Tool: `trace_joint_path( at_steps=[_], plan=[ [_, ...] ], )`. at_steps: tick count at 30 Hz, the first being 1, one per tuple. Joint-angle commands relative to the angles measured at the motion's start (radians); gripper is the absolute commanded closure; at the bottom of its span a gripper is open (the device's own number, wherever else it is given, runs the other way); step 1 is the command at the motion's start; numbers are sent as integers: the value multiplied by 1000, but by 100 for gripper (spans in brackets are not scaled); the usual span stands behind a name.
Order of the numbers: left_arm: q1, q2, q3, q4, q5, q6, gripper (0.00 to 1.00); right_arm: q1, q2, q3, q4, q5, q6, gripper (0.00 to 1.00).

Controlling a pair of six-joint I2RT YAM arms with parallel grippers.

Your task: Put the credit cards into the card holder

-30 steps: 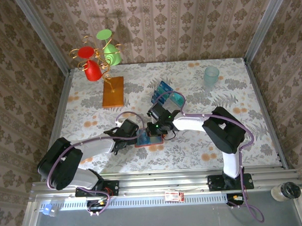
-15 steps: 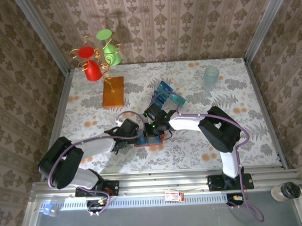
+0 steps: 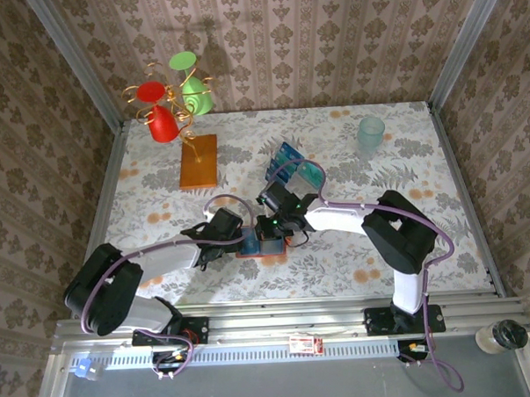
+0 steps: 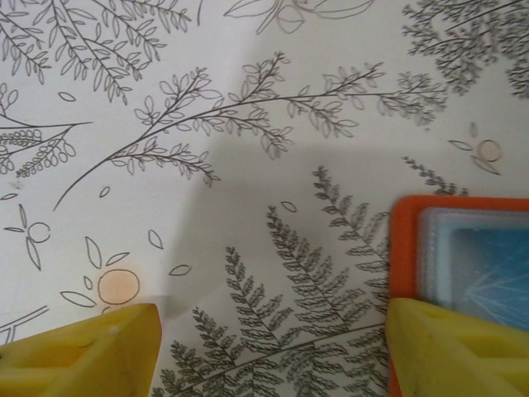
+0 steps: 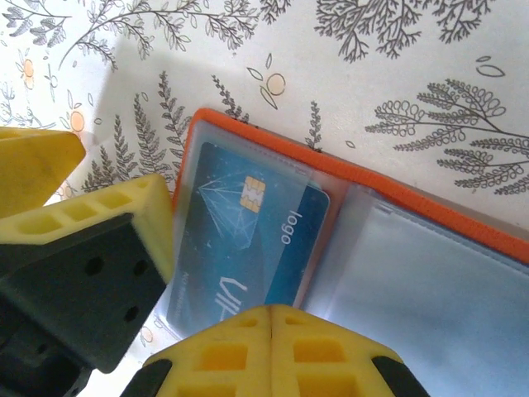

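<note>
The card holder (image 3: 265,248) is being seen from above lying open on the flowered tablecloth (image 3: 338,266), near the front middle, with both grippers crowded over it. The left gripper (image 3: 242,241) is being held at its left edge and the right gripper (image 3: 270,237) just to the right of the left one. At that height the fingers are too small to be judged.

The wrist cameras are supplying that detail. In the left wrist view, the left gripper (image 4: 269,331) is being shown with its 2 yellow fingers spread wide. 1 is over bare cloth and the other is over the orange corner of the card holder (image 4: 403,217). Nothing is being gripped between them. A pale blue card (image 4: 483,265) is being glimpsed through the plastic there.

In the right wrist view, the right gripper (image 5: 270,318) is being shown with its 2 fingers pressed together, closed on nothing, over the near edge of the card holder (image 5: 430,207). The card (image 5: 256,236) is being revealed far more clearly here: dark blue, with a gold chip and the word "logo", lying inside the left clear pocket.

The overhead view is adding the wider table. The loose cards (image 3: 292,162), blue and teal, are being seen behind the grippers, well apart from the holder. A pale cup (image 3: 370,134) is standing at the far right, and a cup stand (image 3: 174,101) on an orange board (image 3: 199,162) at the far left.
</note>
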Motion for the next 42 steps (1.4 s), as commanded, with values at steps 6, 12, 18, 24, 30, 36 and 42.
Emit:
trace_joint_path(
  at_steps=[6,12,18,24,30,36,42],
  plan=[
    [20,-42,-28,-67,1,-8,27,6,-19,-19,-22,21,4,100],
    [24,-26,-31,-86,-11,-22,28,16,-16,-18,-21,21,4,100],
    [24,4,-23,-81,-8,-15,29,24,4,-4,-24,19,3,100],
    [25,10,-26,-68,1,-8,31,29,33,5,-27,20,3,100],
    [24,35,-25,-45,23,-1,34,35,71,42,-45,11,-6,100],
    [24,61,-20,-28,41,2,36,38,93,74,-69,5,-20,100],
    [24,71,-22,-14,50,1,38,40,106,93,-80,0,-21,100]
  ],
)
